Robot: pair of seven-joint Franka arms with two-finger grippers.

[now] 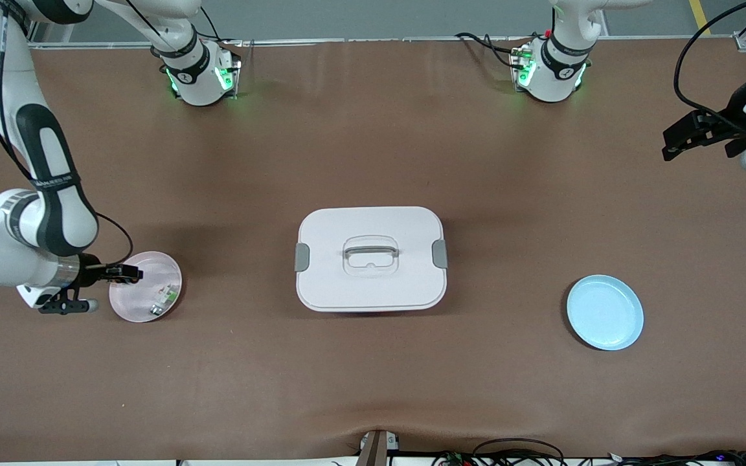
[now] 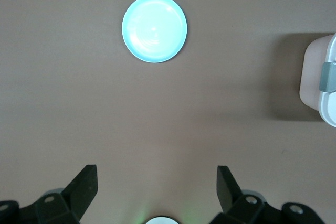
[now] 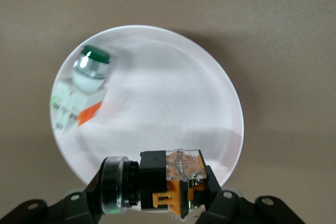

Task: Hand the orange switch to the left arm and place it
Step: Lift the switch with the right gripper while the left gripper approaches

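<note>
1. You are looking down on a wide tabletop (image 1: 373, 388) covered edge to edge in a matte brown sheet.
2. You can see the sheet ripple along the edge nearest the front camera, where it rises into a small fold at the middle.
3. At that fold, you will find a small bracket (image 1: 378, 446) sticking up over the edge.
4. You will notice loose dark cables (image 1: 515, 453) bunched along that same edge, toward the left arm's end of the tabletop.
5. Along the edge farthest from the front camera, a pale metal rail (image 1: 379, 40) borders the sheet, with grey floor (image 1: 379, 16) above it.
6. A yellow floor line (image 1: 699, 14) crosses that grey strip.
7. The light is soft and even; you get only faint shadows on the brown surface.
</note>
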